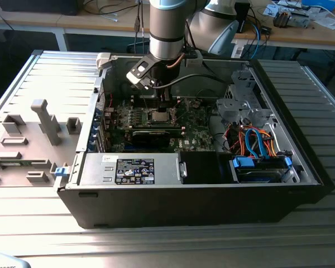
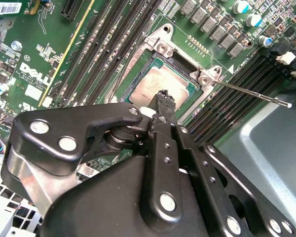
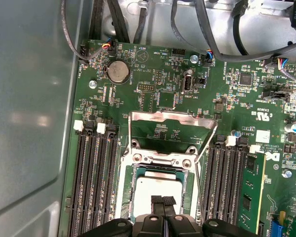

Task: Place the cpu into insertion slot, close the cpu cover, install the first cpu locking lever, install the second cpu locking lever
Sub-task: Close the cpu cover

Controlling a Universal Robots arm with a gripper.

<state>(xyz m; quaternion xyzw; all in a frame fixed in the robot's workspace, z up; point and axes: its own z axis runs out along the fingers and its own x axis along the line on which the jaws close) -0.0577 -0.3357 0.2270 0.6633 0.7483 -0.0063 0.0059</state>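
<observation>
in the exterior view, the arm reached down into an open computer case [image 1: 201, 204] lying on a ribbed metal table [image 1: 301, 240]. the gripper [image 1: 163, 104] hung just above the middle of the motherboard [image 1: 196, 134], right over the cpu [image 1: 158, 116].

in the second wrist view, the gripper [image 2: 164, 98] had its fingers pressed together with nothing between them, the tip over the near edge of the cpu [image 2: 155, 86]. whether it touched the chip could not be told. the cpu lay flat in its socket, and a thin metal lever [image 2: 251, 93] stuck out free from a socket corner.

in the first wrist view, the gripper [image 3: 163, 200] was closed just the same above the cpu [image 3: 158, 187], seated in the slot between the rows of memory slots [image 3: 89, 182]. the cpu cover [image 3: 167, 116] was swung open, away from the chip, green board showing through its window.
</observation>
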